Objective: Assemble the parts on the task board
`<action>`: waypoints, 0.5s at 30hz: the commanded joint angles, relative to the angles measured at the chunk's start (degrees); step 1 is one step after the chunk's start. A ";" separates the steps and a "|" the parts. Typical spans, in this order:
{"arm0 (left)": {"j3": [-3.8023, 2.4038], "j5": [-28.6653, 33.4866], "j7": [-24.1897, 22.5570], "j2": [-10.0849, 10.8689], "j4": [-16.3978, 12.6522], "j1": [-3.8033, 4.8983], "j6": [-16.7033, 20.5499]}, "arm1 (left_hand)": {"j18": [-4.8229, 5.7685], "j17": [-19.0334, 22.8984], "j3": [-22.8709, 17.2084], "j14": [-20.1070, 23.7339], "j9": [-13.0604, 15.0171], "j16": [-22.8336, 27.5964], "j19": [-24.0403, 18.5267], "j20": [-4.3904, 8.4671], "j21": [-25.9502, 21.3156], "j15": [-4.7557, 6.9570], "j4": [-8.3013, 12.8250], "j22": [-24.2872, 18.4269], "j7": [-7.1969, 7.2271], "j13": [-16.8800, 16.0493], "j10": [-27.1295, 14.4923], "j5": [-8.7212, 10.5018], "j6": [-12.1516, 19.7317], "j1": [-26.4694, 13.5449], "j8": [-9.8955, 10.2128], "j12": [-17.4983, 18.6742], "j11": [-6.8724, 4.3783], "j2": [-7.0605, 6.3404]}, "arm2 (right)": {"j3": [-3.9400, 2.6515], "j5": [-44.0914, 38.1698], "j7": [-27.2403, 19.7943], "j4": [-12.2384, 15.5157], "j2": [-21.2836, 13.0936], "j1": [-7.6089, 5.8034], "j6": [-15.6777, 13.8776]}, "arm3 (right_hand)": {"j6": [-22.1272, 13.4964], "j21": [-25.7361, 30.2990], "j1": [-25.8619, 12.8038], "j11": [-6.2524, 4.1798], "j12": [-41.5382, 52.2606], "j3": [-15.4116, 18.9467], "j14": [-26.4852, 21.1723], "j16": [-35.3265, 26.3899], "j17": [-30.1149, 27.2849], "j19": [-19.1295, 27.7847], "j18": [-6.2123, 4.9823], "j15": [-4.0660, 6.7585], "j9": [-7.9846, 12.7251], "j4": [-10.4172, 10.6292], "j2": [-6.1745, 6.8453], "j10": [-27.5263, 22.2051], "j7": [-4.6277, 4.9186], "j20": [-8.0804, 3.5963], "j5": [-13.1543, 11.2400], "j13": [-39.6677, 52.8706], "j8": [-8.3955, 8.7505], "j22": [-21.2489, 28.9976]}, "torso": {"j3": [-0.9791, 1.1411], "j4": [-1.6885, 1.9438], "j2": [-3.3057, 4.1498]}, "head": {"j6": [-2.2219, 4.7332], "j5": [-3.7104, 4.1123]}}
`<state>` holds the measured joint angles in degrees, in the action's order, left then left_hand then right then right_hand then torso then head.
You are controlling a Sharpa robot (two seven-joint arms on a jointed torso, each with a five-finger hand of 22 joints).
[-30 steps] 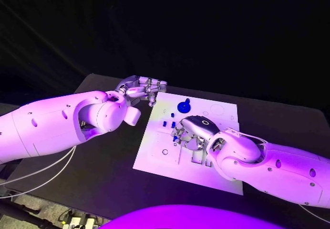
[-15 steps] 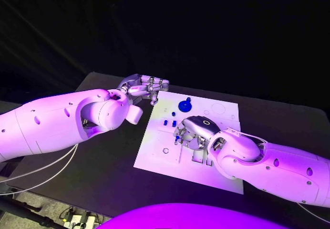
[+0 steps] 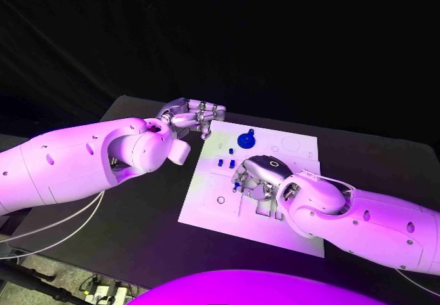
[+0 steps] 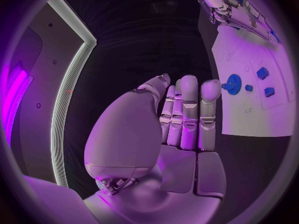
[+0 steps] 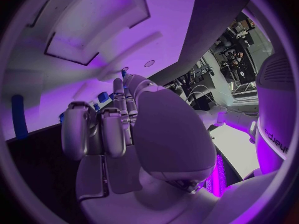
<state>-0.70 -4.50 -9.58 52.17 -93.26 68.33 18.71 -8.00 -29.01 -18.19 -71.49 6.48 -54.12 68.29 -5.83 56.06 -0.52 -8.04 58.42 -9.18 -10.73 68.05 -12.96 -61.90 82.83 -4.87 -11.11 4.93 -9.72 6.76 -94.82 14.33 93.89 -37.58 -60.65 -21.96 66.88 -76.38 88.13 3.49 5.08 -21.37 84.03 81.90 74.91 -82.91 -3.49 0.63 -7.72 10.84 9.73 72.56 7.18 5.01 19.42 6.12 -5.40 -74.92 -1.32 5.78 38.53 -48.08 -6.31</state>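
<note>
- Board (image 3: 275, 222): you are looking at a white plate lying flat in the middle of the black table (image 3: 119, 241); take it as your landmark.
- Gear (image 3: 246, 140): a round blue part is sitting near the board's far edge; your left wrist view is showing it too (image 4: 233, 83), toothed.
- Small blue parts (image 3: 226, 164): two are lying side by side on the board, with a third just beyond them, all just nearer you than the gear.
- Left hand (image 3: 191, 117): it is hovering at the board's far left corner, over the table just off the plate. Your left wrist view is showing its fingers (image 4: 188, 114) straight, close together and gripping nothing.
- Right hand (image 3: 259, 176): it is reaching down over the board's middle, beside its cut-out slots, with a small blue part (image 3: 236, 185) at its fingertips. You cannot tell whether it is pinching that part; its fingers (image 5: 93, 129) are curling inward in your right wrist view.
</note>
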 commanded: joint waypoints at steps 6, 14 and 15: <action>-0.03 0.25 -0.10 -0.15 -0.05 0.06 -1.07 | -0.32 0.10 0.13 0.24 -0.11 0.36 -0.07 0.04 -0.43 -0.03 0.16 -0.11 -0.21 -0.10 -0.50 -0.03 0.34 0.22 0.32 -0.39 0.05 0.32 | 0.07 -0.44 -0.21 -0.25 0.28 0.12 1.36 | 0.44 0.05 -0.62 0.00 -0.36 -0.27 3.20 0.27 0.86 -0.26 0.37 0.30 -0.10 0.01 -0.10 0.03 0.16 0.04 -0.27 -0.07 -0.15 -8.09 | -0.06 0.00 0.03 | -0.15 -0.17; -0.03 0.25 -0.04 -0.18 0.01 0.06 -1.09 | -0.32 0.10 0.13 0.24 -0.11 0.36 -0.07 0.04 -0.43 -0.03 0.16 -0.11 -0.21 -0.10 -0.50 -0.03 0.34 0.22 0.32 -0.39 0.05 0.32 | 0.10 -0.44 -0.10 -0.42 0.57 0.17 2.02 | 0.44 0.05 -0.62 0.00 -0.36 -0.27 3.20 0.27 0.86 -0.26 0.37 0.30 -0.10 0.01 -0.10 0.03 0.16 0.04 -0.27 -0.07 -0.15 -8.09 | -0.05 0.03 0.00 | -0.35 -0.35; -0.03 0.25 -0.04 -0.18 0.01 0.06 -1.10 | -0.32 0.10 0.13 0.24 -0.11 0.36 -0.07 0.04 -0.43 -0.03 0.16 -0.11 -0.21 -0.10 -0.50 -0.03 0.34 0.22 0.32 -0.39 0.05 0.32 | 0.11 -0.43 -0.04 -0.44 0.59 0.17 2.23 | 0.44 0.05 -0.62 0.00 -0.36 -0.27 3.20 0.27 0.86 -0.26 0.37 0.30 -0.10 0.01 -0.10 0.03 0.16 0.04 -0.27 -0.07 -0.15 -8.09 | -0.05 0.03 0.00 | -0.35 -0.35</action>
<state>-0.70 -4.50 -9.49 52.12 -93.19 68.33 18.60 -7.99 -28.96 -18.19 -71.49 6.42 -54.12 68.29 -5.83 55.79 -0.52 -8.04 58.36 -9.18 -10.77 68.05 -12.96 -61.90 82.83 -4.87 -11.11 4.93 -9.72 6.78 -94.84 14.33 93.56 -37.05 -60.61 -21.46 67.03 -76.38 88.14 3.50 5.08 -21.36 84.03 81.90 74.90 -82.91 -3.49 0.63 -7.74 10.84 9.74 72.56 7.34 5.01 19.41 6.12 -5.37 -74.91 -1.35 5.80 38.54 -48.35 -6.62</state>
